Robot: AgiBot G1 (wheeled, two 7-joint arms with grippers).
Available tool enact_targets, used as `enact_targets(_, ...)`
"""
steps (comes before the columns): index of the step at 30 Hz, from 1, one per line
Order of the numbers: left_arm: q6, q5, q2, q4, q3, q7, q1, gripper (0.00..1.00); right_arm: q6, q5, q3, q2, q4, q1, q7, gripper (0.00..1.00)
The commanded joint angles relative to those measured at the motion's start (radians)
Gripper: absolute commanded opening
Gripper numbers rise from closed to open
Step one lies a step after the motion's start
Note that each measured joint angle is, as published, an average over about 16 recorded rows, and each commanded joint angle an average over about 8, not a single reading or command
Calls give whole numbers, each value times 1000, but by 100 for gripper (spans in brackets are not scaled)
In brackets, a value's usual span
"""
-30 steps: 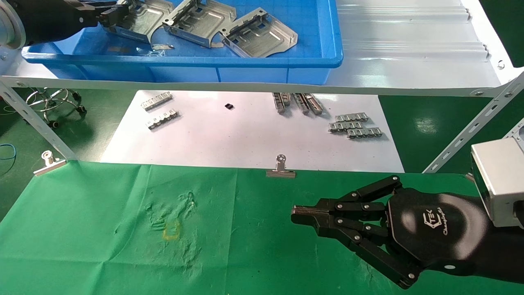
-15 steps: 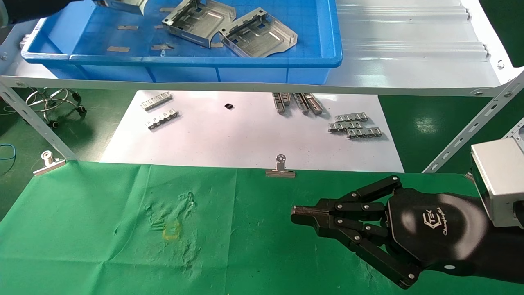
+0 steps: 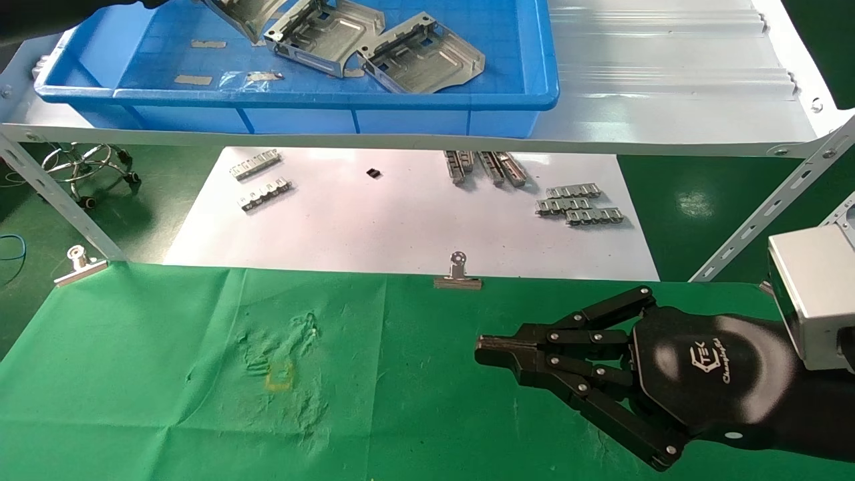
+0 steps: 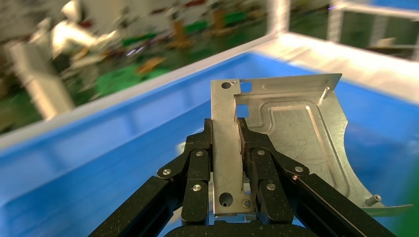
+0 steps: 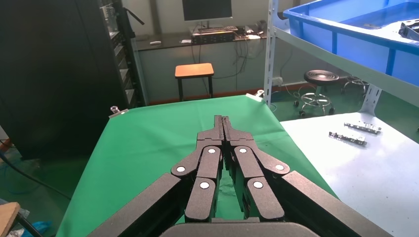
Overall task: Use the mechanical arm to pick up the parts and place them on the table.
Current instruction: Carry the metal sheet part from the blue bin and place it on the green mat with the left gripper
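Two parts [image 3: 374, 40] lie in the blue bin [image 3: 427, 100] at top centre of the head view, overlapping each other; a third part [image 4: 286, 133] is clamped in our left gripper [image 4: 228, 143], fingers closed tight on its bent-up edge, plate standing upright above the bin floor. In the head view that held part [image 3: 240, 17] sits at the top edge, just beside the nearest loose part, and the left arm is mostly cut off at upper left

Bin rests on the silvery-white shelf [image 3: 668, 80], whose angled struts cross the frame at left and right. Below it, a white sheet [image 3: 401, 220] carries small toothed metal strips [image 3: 580, 204] at right, more at left [image 3: 260, 180], plus a tiny black piece [image 3: 374, 173]

Table [image 3: 167, 401] with wrinkled green cloth fills the lower frame, faint yellow mark [image 3: 279, 377] left of centre; clips [image 3: 458, 275] pin the cloth at its far edge, another [image 3: 80, 264] at left

Our right gripper [image 3: 491, 351] hovers high over the cloth at lower right, fingers pressed together, holding nothing. A stool [image 5: 193, 71] and a round swivel stool [image 5: 320, 78] stand beyond the table in the right wrist view
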Motion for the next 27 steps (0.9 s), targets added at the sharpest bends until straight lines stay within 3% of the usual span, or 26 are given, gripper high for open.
enact_targets(1,86,-20,-21,-11,-11,26,10,0,0,0,0,0,0,0,0,0)
enact_targets(8,261,-80,-69,-140,5,88,79,0,0,0,0,0,0,0,0,0)
enact_targets(18,262,-253,-246,-545,140,135,274,0,0,0,0,0,0,0,0,0)
enact_targets(27,256,-242,-333,-671,324,253,382,0,0,0,0,0,0,0,0,0)
